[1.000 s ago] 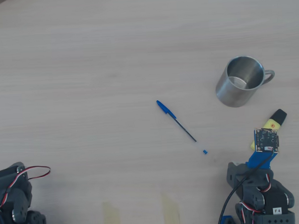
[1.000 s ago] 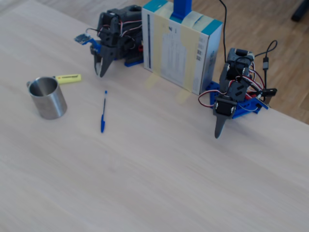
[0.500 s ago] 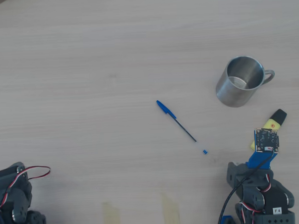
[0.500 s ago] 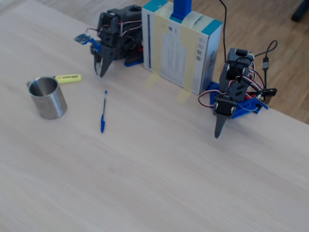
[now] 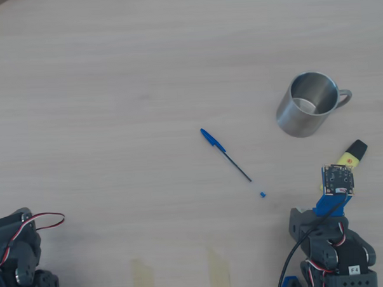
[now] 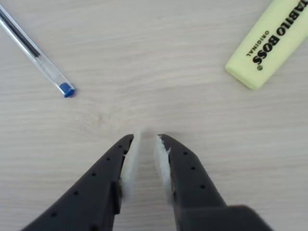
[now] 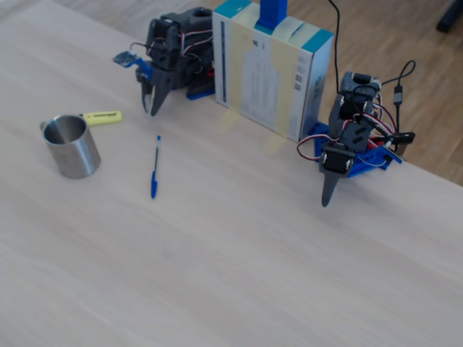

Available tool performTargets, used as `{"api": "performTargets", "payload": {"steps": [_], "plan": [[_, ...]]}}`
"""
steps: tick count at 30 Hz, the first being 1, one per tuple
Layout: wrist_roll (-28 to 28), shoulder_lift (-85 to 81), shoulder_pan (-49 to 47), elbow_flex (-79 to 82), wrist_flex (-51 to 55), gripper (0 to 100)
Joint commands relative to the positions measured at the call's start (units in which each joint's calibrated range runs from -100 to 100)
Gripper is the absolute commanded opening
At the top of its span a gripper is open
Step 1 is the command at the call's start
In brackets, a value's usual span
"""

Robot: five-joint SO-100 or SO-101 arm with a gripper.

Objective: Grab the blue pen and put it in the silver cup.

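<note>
In the fixed view the silver cup [image 7: 71, 146] stands upright on the pale wooden table [image 7: 239, 267], its small handle on its left side. Just above and to its right lies a yellow highlighter [image 7: 102, 117], close to the rim but apart from it. The blue pen [image 7: 155, 167] lies flat to the right of the cup, well clear of it, capped end nearest the camera. Beyond the cup, past the highlighter, the gripper [image 7: 153, 108] points down at the table, holding nothing.

I see a pale wood-grain table [image 7: 239, 275] under even, soft light. Beyond its far edge, brown wooden flooring [image 7: 405, 36] shows in the fixed view.
</note>
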Motion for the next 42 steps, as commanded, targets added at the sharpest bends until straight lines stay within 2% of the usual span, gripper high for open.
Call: {"api": "performTargets", "payload": {"steps": [1, 8, 27, 35, 42], "plan": [[0.6, 2.2, 0.0, -3.7, 1.1, 8], [0.4, 11.5, -1.6, -11.7, 2.5, 21], [1.0, 43.2, -10.1, -36.2, 2.6, 22], [3.2, 53.1, -12.3, -44.2, 1.9, 27], [4.7, 59.6, -12.3, -50.5, 1.1, 28]]}}
